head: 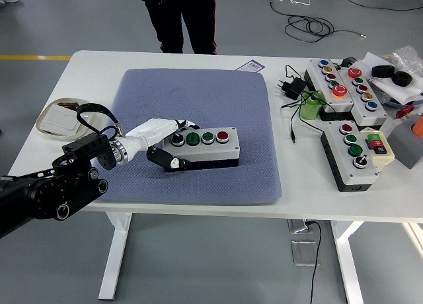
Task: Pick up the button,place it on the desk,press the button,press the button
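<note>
A grey button box (203, 148) with one black, two green and one red button lies on the blue-grey mat (198, 99), near its front middle. My left hand (173, 144) grips the box's left end, white fingers over its top by the black button, dark thumb against its front side. The right arm is out of sight.
A person in black stands at the far edge (182, 16). Four more button boxes (344, 86), a green cylinder (310, 106) and a black plug with cable (291, 89) crowd the right side. A white flat device (56, 119) lies at the left edge.
</note>
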Action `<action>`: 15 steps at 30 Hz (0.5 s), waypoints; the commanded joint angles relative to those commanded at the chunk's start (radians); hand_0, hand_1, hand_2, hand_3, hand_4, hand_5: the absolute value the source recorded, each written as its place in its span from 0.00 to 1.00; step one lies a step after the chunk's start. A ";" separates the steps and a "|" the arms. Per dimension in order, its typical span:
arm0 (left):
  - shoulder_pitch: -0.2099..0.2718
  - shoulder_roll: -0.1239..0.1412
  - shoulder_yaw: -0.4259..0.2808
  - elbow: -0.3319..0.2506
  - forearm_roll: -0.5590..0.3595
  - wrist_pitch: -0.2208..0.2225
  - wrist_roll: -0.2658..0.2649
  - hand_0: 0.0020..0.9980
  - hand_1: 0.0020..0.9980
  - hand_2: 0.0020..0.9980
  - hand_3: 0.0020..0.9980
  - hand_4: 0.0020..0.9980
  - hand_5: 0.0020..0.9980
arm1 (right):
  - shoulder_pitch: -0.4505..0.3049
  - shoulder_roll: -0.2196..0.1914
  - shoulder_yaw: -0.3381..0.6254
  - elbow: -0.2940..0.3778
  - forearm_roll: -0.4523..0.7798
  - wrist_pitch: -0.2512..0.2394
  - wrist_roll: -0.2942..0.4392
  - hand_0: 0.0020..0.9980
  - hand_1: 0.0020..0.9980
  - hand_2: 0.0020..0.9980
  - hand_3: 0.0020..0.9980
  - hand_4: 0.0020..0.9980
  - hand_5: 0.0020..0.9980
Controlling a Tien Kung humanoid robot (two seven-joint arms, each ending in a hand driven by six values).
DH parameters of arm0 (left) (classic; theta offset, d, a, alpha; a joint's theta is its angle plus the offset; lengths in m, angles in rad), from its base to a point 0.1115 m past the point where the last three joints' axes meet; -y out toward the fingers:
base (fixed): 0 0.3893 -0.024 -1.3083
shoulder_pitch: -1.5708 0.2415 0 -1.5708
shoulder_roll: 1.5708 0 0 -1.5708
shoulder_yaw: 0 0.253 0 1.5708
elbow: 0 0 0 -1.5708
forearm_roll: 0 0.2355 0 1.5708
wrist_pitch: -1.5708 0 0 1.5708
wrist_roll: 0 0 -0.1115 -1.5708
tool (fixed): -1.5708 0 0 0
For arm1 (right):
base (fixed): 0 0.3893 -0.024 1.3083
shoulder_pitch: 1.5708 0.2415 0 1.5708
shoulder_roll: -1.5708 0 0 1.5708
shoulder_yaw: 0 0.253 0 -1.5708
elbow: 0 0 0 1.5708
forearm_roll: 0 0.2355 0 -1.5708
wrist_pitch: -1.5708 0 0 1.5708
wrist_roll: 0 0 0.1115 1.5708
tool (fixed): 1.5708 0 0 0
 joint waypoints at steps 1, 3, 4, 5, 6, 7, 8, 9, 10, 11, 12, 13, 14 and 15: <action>0.001 0.000 -0.003 -0.001 0.003 0.000 0.000 0.75 0.77 0.80 0.84 0.74 0.09 | 0.000 0.000 0.000 0.000 0.000 0.000 0.000 0.64 0.51 0.55 0.59 0.24 0.36; 0.003 0.000 -0.010 -0.003 0.006 0.000 -0.001 0.75 0.77 0.80 0.84 0.74 0.09 | -0.001 0.000 -0.001 0.000 0.001 0.000 0.000 0.64 0.51 0.55 0.59 0.24 0.36; 0.004 0.000 -0.016 -0.005 0.004 0.001 -0.001 0.75 0.77 0.80 0.84 0.74 0.09 | -0.002 0.000 -0.001 0.000 0.001 0.000 0.000 0.64 0.51 0.55 0.59 0.24 0.36; 0.004 0.000 -0.017 -0.006 0.003 0.001 -0.001 0.75 0.77 0.80 0.84 0.74 0.09 | -0.002 0.000 -0.001 0.000 0.001 0.000 0.000 0.64 0.51 0.55 0.59 0.24 0.36; 0.004 0.000 -0.018 -0.006 0.003 0.001 -0.001 0.75 0.77 0.80 0.84 0.74 0.09 | -0.002 0.000 -0.001 0.000 0.001 0.000 0.000 0.64 0.51 0.55 0.59 0.24 0.36; 0.006 0.000 -0.025 -0.010 0.000 0.003 0.000 0.86 0.84 0.86 0.89 0.85 0.14 | -0.002 0.000 -0.001 0.000 0.001 0.000 -0.001 0.64 0.51 0.55 0.59 0.24 0.36; 0.007 0.000 -0.031 -0.014 -0.001 0.004 0.000 0.86 0.84 0.86 0.89 0.85 0.14 | -0.003 0.000 -0.001 0.000 0.001 0.000 0.000 0.64 0.51 0.55 0.59 0.24 0.36; 0.007 0.000 -0.034 -0.017 -0.002 0.004 0.001 0.86 0.84 0.86 0.89 0.85 0.14 | -0.003 0.000 -0.001 0.000 0.001 0.000 0.000 0.64 0.51 0.55 0.59 0.24 0.36; 0.009 0.001 -0.042 -0.022 -0.005 0.004 0.001 0.86 0.84 0.86 0.89 0.85 0.14 | -0.004 -0.001 0.000 0.000 0.000 0.000 0.000 0.64 0.51 0.55 0.59 0.24 0.36; 0.009 0.001 -0.045 -0.024 -0.007 0.004 0.001 0.86 0.84 0.86 0.89 0.85 0.14 | -0.004 -0.001 0.000 0.000 -0.001 0.000 0.000 0.64 0.51 0.55 0.59 0.24 0.36; 0.011 0.002 -0.052 -0.030 -0.012 0.001 0.002 0.86 0.84 0.86 0.89 0.85 0.14 | -0.005 -0.001 -0.001 0.000 0.000 0.001 0.000 0.64 0.51 0.55 0.59 0.24 0.36; 0.011 0.002 -0.054 -0.031 -0.014 0.001 0.003 0.86 0.84 0.86 0.89 0.85 0.14 | -0.005 -0.001 -0.001 0.000 0.001 0.001 0.000 0.64 0.51 0.55 0.59 0.24 0.36; 0.011 0.002 -0.054 -0.032 -0.014 0.001 0.003 0.91 0.87 0.88 0.90 0.89 0.20 | -0.005 -0.001 -0.001 0.000 0.001 0.001 0.000 0.64 0.51 0.55 0.59 0.24 0.36; 0.011 0.002 -0.055 -0.034 -0.013 0.000 0.004 0.91 0.87 0.88 0.90 0.89 0.20 | -0.005 -0.001 -0.001 0.000 0.001 0.001 0.000 0.64 0.51 0.55 0.59 0.24 0.36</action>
